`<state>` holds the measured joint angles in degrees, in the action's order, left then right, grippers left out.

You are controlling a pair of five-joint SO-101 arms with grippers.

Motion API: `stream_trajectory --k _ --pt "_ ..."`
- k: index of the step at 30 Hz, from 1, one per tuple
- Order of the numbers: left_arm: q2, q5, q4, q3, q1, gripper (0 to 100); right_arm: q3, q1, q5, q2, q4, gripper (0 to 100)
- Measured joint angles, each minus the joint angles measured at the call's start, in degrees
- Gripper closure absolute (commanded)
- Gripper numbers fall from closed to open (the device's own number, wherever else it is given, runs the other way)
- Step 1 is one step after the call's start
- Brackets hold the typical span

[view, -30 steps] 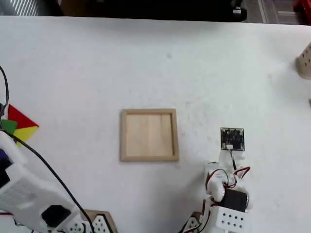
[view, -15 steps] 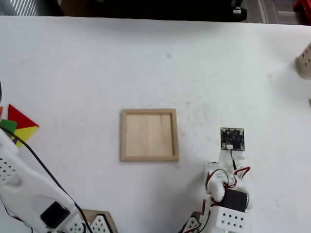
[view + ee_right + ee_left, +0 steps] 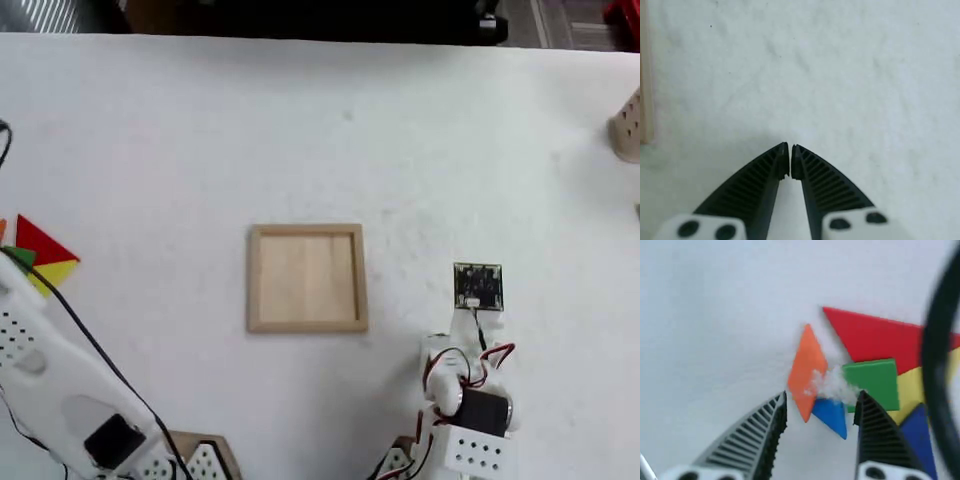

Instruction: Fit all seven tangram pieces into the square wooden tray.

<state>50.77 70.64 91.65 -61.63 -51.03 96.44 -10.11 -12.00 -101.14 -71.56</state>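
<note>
At the far left of the table (image 3: pixel 300 120) the pieces (image 3: pixel 40 252) lie packed in a cluster, edges touching, well apart from the tray; the left gripper (image 3: pixel 822 397) hangs over them with jaws wide, straddling the orange piece (image 3: pixel 807 365) and the small blue triangle (image 3: pixel 832 416), the green square (image 3: pixel 875 382) just beside one finger; closing here could, I judge, pinch two pieces at once, or shove the red (image 3: pixel 875 335) and yellow (image 3: pixel 912 390) ones askew, since all are thin, flat and crowded; the black cable (image 3: pixel 940 365) hangs near them and might drag across them. The tray (image 3: pixel 307 229) sits mid-table with nothing in it; every piece has yet to go in. To its right the right gripper (image 3: pixel 790 161) rests low over the table, jaws closed on nothing, the tray's edge close by.
</note>
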Motion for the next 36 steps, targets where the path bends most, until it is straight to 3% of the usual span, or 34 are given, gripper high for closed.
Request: stream_trajectory --k 7,16,28,36 --pt "1.2 7.5 2.4 -0.9 2.3 78 0.0 0.0 0.0 0.0 0.0 98.1" --pt "5.5 9.6 0.3 -1.1 2.8 78 0.0 -0.1 -5.6 0.0 0.0 98.1" --pt "11.8 3.3 -17.4 -1.1 2.8 78 0.0 -0.1 -6.3 0.0 0.0 98.1" --pt "14.3 7.3 -18.6 -1.6 1.4 78 0.0 -0.1 -6.3 0.0 0.1 98.1"
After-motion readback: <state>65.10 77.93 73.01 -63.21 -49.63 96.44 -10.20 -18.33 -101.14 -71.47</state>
